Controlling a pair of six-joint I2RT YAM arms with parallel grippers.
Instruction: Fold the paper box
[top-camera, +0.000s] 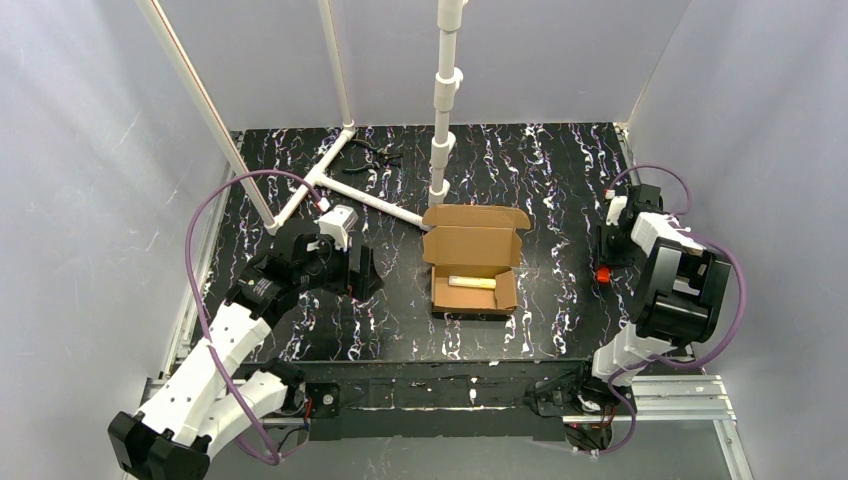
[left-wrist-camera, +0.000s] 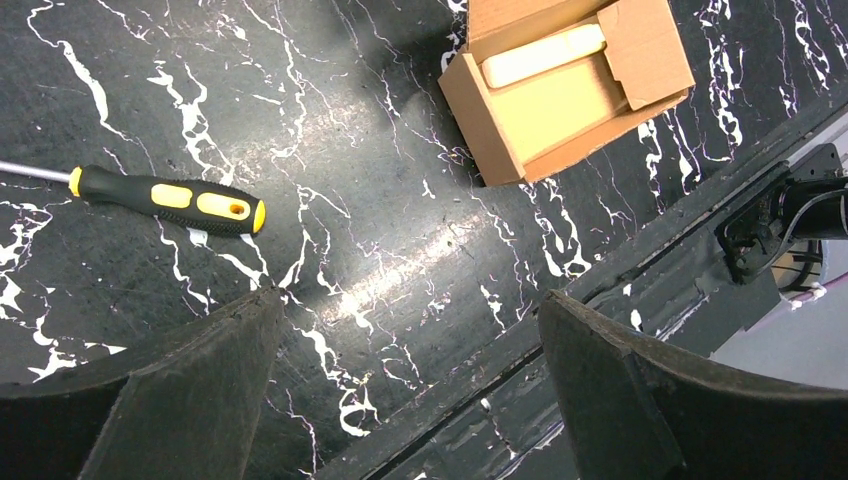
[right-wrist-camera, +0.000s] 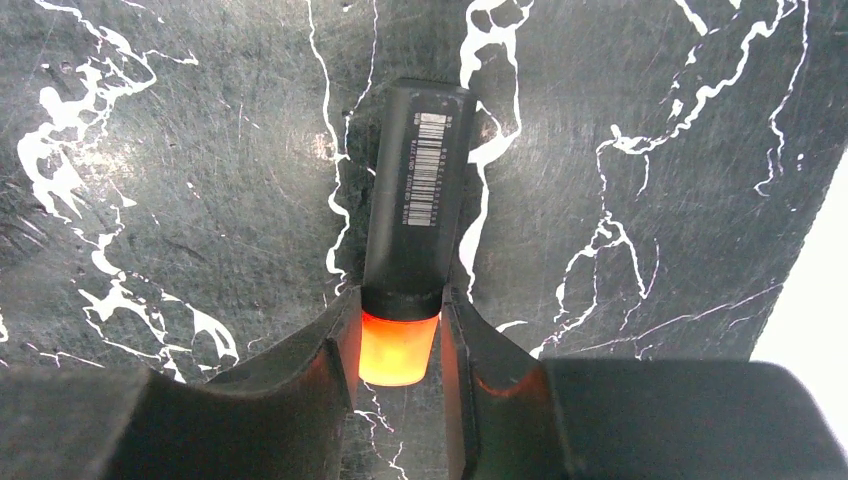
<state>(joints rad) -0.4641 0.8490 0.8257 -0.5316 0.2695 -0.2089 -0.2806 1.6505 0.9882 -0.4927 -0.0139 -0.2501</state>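
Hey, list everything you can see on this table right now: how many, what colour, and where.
paper box: one, brown, open, table centre
stick: one, pale, inside the box
screwdriver: one, black and yellow handle, on the table near the left claw
highlighter: one, black with orange end, right side
pliers-like tool: one, dark, far side by the pipes
pipe frame: one, white, far side
table: one, black with white veins
left claw: one, black, open over bare table
right claw: one, black, closed on the highlighter's orange end

Paper box (top-camera: 472, 245) common to top/L-wrist cams
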